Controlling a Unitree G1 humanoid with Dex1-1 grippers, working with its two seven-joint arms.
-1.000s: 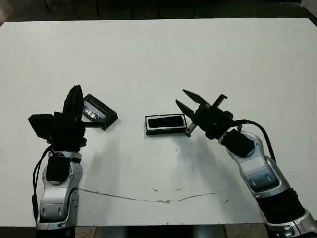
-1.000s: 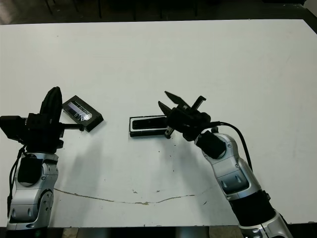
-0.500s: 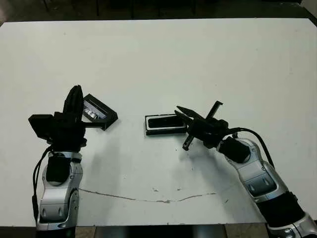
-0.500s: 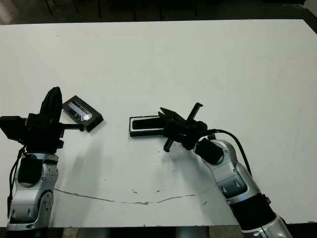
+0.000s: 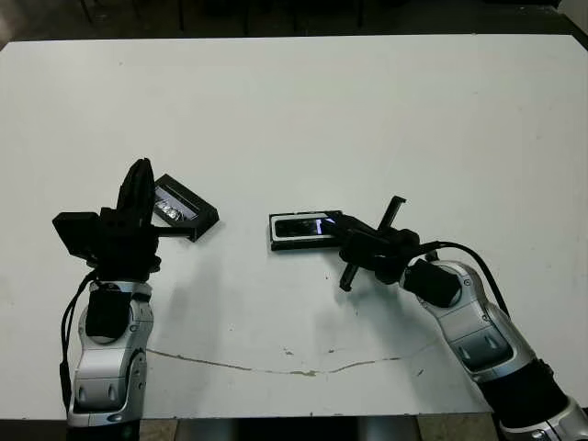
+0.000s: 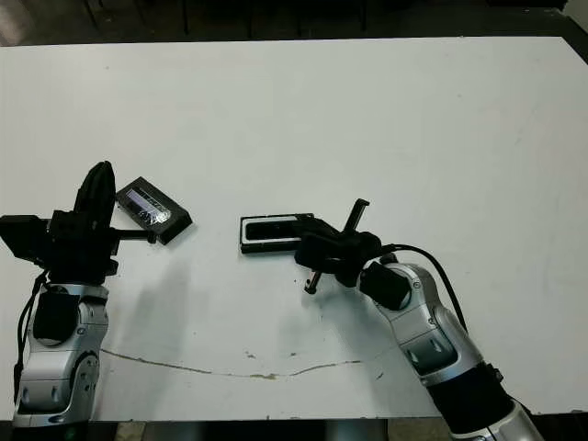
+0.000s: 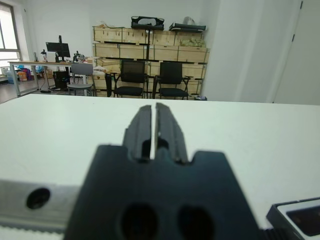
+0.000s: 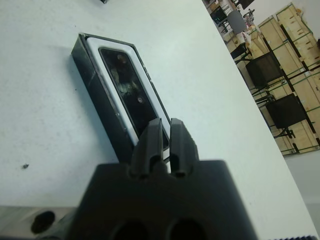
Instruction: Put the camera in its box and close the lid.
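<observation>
The box (image 5: 276, 241), a shallow black tray with white lining, lies at the table's middle with the camera (image 5: 303, 227) lying flat inside it. In the right wrist view the camera (image 8: 125, 75) fills the box (image 8: 85, 55). My right gripper (image 5: 338, 223) is shut, its tips at the box's right end and nothing held; its own view shows the right gripper (image 8: 165, 122) over the box's near end. The lid (image 5: 184, 208) lies to the left with its silvery face up. Beside it my left gripper (image 5: 140, 167) points up, shut and empty. A box corner (image 7: 300, 215) shows in the left wrist view.
A thin brown crack line (image 5: 276, 369) runs across the white table (image 5: 303, 119) near its front edge. Chairs and wooden crates (image 7: 150, 52) stand beyond the table's far side.
My right gripper has shut its fingers and dropped lower, tipping toward the box's right end. The left arm, lid and box have not moved.
</observation>
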